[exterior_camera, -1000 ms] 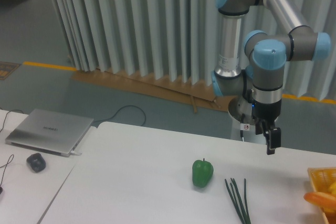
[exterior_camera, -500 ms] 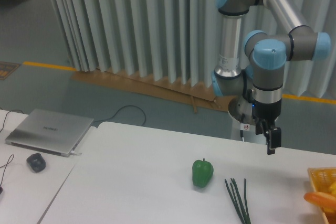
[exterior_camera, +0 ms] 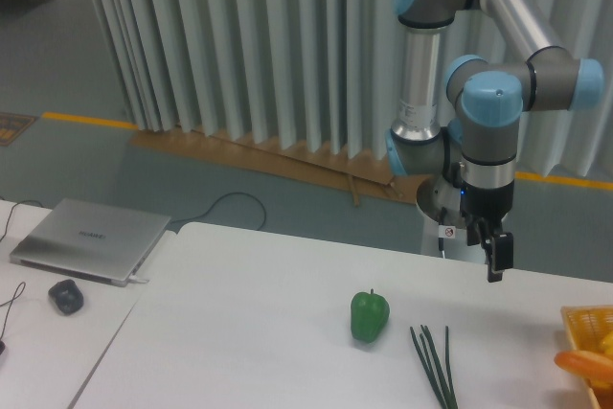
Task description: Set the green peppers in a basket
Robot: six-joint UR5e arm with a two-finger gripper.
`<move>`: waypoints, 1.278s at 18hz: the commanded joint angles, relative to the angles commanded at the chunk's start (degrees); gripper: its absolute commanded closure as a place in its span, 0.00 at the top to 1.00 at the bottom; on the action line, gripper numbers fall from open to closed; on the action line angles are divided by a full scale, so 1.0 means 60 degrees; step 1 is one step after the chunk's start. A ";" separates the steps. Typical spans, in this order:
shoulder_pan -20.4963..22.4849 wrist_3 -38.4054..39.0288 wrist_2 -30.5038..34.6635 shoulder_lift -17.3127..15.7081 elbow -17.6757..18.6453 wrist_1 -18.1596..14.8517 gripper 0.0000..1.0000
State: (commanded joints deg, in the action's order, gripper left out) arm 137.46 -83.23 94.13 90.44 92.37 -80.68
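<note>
We hang our claw (exterior_camera: 493,258) straight down from a bent wrist above the bench's (exterior_camera: 268,313) far edge — holding nothing; we cannot tell its finger gap. The green pepper (exterior_camera: 369,315) stands mid-bench, the basket (exterior_camera: 578,318) at the right edge.

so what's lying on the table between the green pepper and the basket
In the camera view, a bunch of scallions lies between the green pepper and the basket; otherwise bare white table.

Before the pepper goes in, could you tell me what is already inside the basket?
The basket is cut off at the frame edge; an orange item and something yellow show inside. The rest lies outside the view.
</note>
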 joint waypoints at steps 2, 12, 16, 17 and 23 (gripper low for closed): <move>0.0015 0.0000 0.0000 0.0000 0.0000 0.0000 1.00; 0.0015 0.0146 0.0029 -0.0044 0.0059 0.0015 1.00; -0.0014 0.0336 0.0015 -0.0044 0.0059 0.0029 1.00; -0.0014 0.0395 0.0015 -0.0044 0.0059 0.0058 1.00; -0.0029 0.0439 0.0015 0.0044 0.0059 0.0234 1.00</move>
State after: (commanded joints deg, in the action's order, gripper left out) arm 137.29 -80.60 94.22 90.70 92.73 -79.28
